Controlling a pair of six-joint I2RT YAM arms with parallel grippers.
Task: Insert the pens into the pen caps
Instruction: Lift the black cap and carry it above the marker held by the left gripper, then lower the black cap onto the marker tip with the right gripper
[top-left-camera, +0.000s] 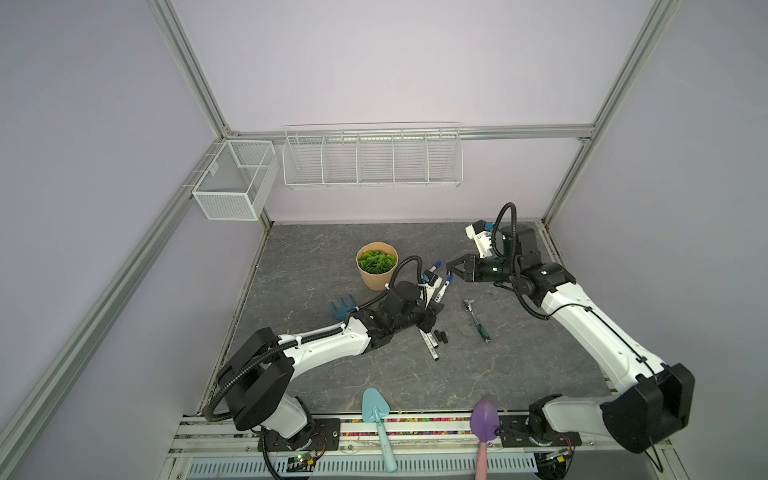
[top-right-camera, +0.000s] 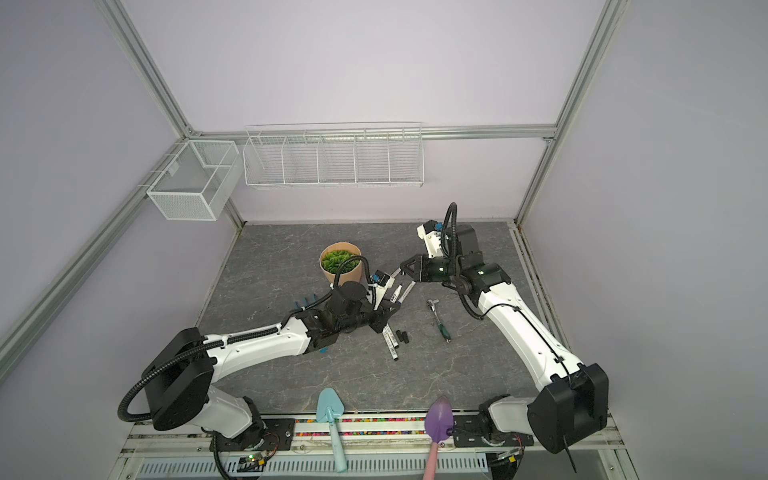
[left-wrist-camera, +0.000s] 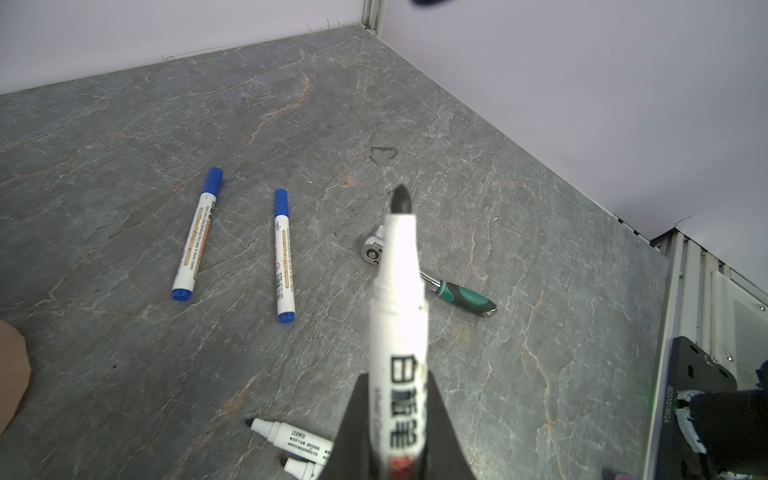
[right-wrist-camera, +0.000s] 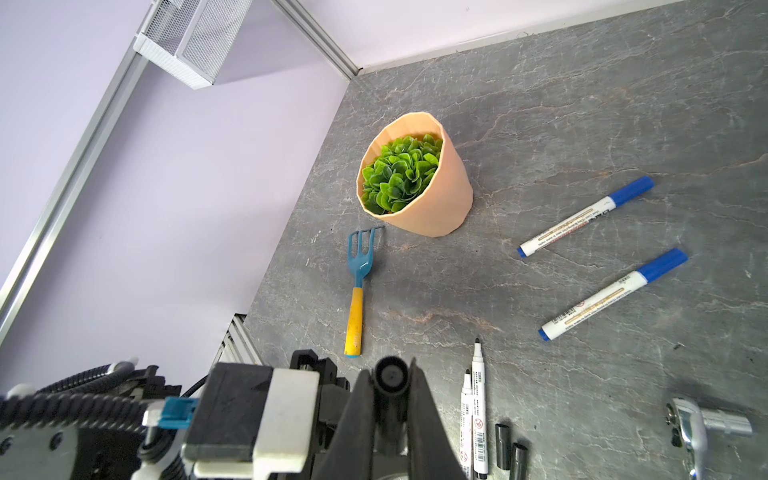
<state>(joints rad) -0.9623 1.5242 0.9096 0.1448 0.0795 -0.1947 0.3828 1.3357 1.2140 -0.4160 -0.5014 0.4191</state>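
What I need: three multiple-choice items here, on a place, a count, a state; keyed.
1. The two loose black plastic caps lie: A in the peach plant pot; B beside the uncapped white marker pens; C in the white wire basket.
2. White pens wearing blue caps: A one; B two; C four.
3. The left claw is: A open; B gripping a green-handled metal ratchet; C shut on an uncapped white pen.
B, caps lie by those pens; B, two show; C, the claw clamps its barrel.
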